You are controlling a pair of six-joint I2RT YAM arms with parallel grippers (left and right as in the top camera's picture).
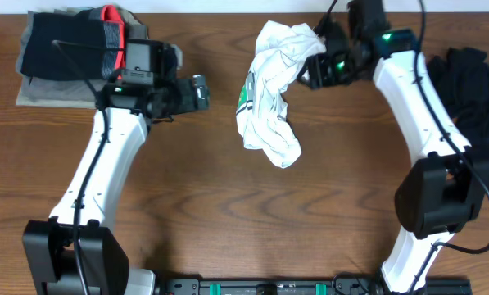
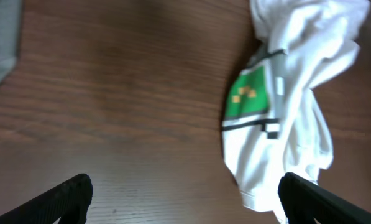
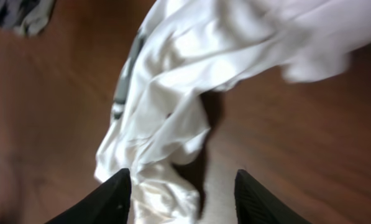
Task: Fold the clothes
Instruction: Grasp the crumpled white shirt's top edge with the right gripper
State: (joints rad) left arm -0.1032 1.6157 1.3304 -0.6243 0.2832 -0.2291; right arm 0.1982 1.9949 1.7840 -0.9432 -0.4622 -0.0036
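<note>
Two claws, one crumpled white T-shirt (image 1: 269,98), bunched on the bench (image 1: 228,205) near its far edge. My left claw (image 2: 185,186) hangs wide open and empty beside it; my right claw (image 3: 184,180) hovers near its cloth, part open and empty.

bare table (image 1: 228,213) lies open on the near side; crumpled white t-shirt (image 1: 269,106) blocks far centre, garment pile (image 1: 56,49) far left.

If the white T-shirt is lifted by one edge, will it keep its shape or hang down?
The white T-shirt lies crumpled in soft folds, so it would probably hang limp. The fabric looks thin, so it is likely light. Pushed over the wooden table, it would probably bunch up rather than slide whole.
</note>
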